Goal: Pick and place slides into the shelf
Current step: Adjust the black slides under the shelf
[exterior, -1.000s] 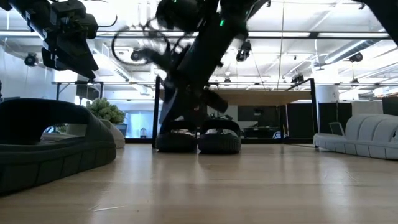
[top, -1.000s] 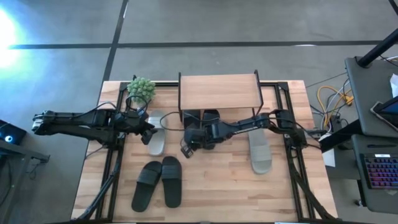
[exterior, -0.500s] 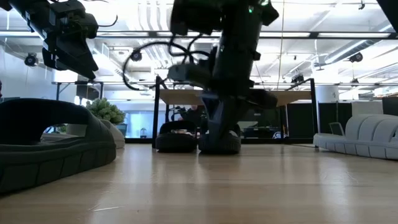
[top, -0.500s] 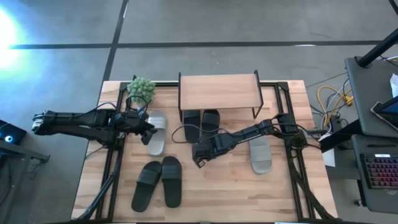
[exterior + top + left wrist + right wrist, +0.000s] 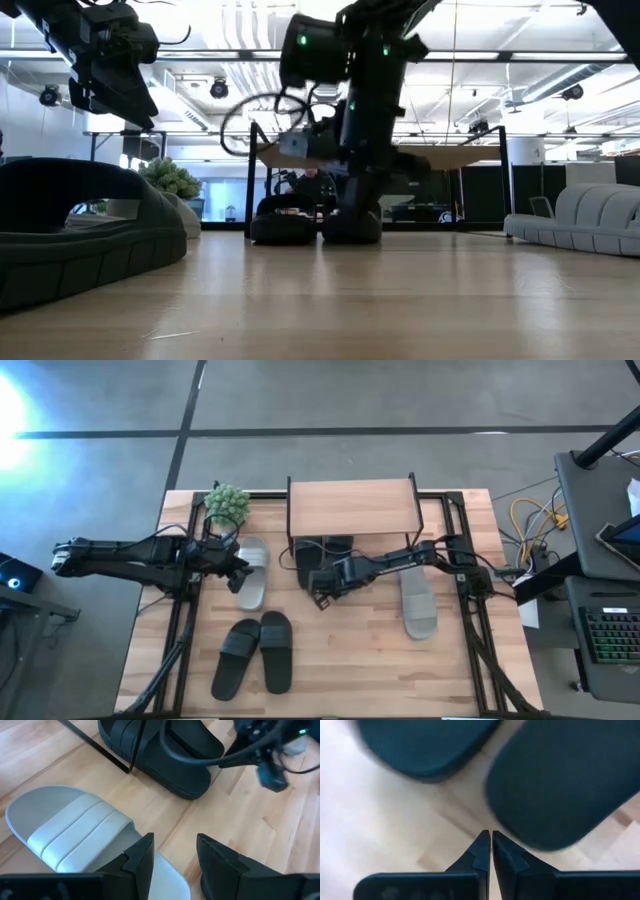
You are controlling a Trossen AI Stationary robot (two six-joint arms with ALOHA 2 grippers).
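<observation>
Two black slides (image 5: 323, 551) lie side by side on their soles, toes under the shelf (image 5: 351, 507) and heels sticking out toward the near edge. My right gripper (image 5: 322, 586) is shut and low at those heels (image 5: 545, 795), in front of the right-hand slide (image 5: 352, 228). My left gripper (image 5: 240, 570) is open and hovers high (image 5: 115, 95) over a grey slide (image 5: 75, 835) lying flat left of the shelf. A second grey slide (image 5: 418, 601) rests on the table's right. Two more black slides (image 5: 256, 653) lie near the front left. My right gripper comes steeply down from the right side, its shut fingertips (image 5: 506, 851) right at the heel end of the right-hand black slide (image 5: 530, 840). I cannot tell whether they touch it. The slide lies flat on the table.
A green plant (image 5: 227, 500) stands at the far left corner beside the shelf. Black frame rails (image 5: 186, 622) run along the table's left and right sides. Bare wood (image 5: 350, 660) lies between the front black pair and the right grey slide.
My right gripper first drew back from the shelf toward the near edge, uncovering the two black slides. It then moved again toward the shelf, up to their heels. Its fingers stayed shut.
</observation>
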